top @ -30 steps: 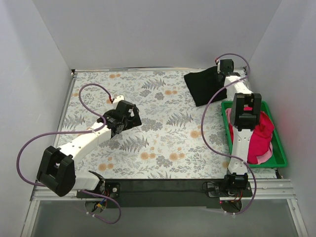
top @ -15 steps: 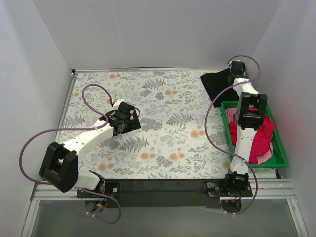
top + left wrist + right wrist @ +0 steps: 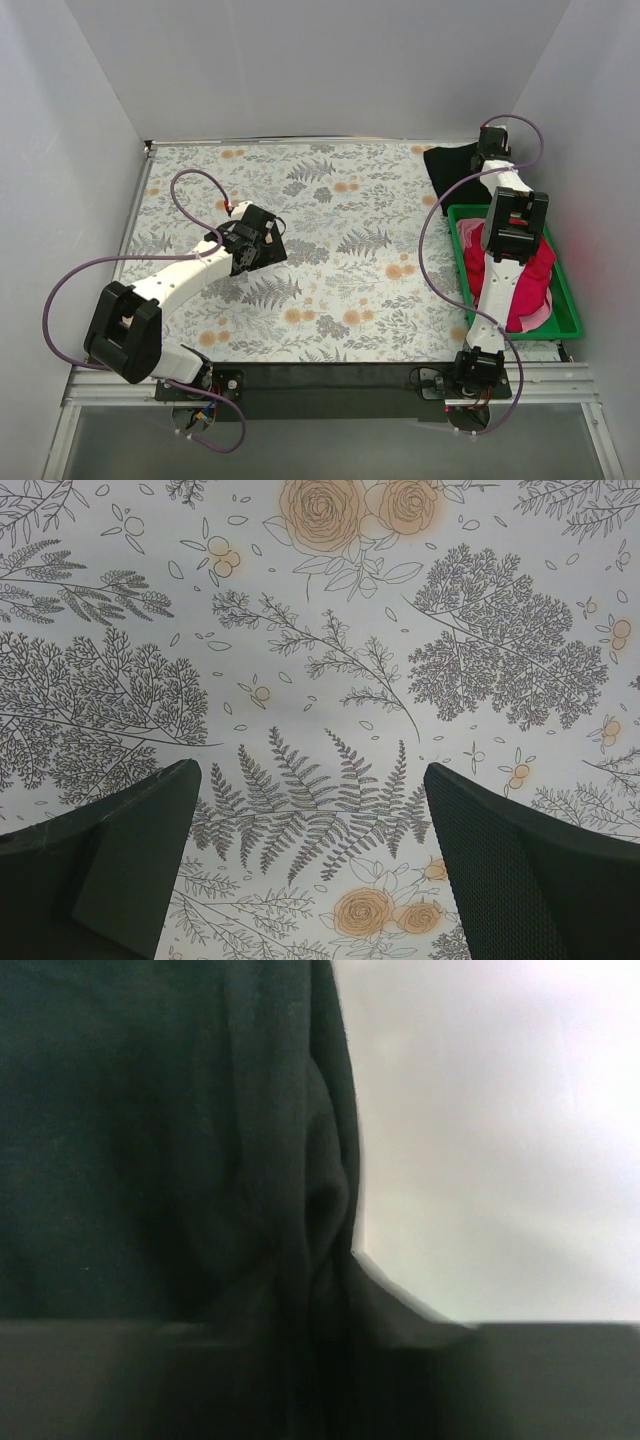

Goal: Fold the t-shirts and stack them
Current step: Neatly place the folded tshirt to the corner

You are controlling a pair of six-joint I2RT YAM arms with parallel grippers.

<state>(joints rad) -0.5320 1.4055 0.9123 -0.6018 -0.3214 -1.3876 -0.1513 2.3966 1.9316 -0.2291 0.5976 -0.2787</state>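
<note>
The black t-shirt (image 3: 448, 166) lies folded flat in the table's far right corner, just beyond the crate. My right gripper (image 3: 491, 150) is stretched out over its right edge. The left half of the right wrist view is filled by the black t-shirt (image 3: 150, 1140), and a fold of it runs down between the fingers of my right gripper (image 3: 335, 1330); the picture is too dark to show whether they pinch it. The pinkish-red t-shirt (image 3: 530, 272) sits crumpled in the crate under the right arm. My left gripper (image 3: 268, 241) hovers open over the bare patterned cloth, left of centre, and in its wrist view the left gripper (image 3: 310, 770) has nothing between its fingers.
A green plastic crate (image 3: 566, 300) stands along the table's right edge. The floral tablecloth (image 3: 350, 230) covers the table. White walls close in on three sides, and the right wall (image 3: 500, 1140) stands close beside the right gripper. Purple cables loop from both arms.
The right arm has dragged the black t-shirt rightward into the far right corner, and it still lies folded flat. The left arm has barely shifted.
</note>
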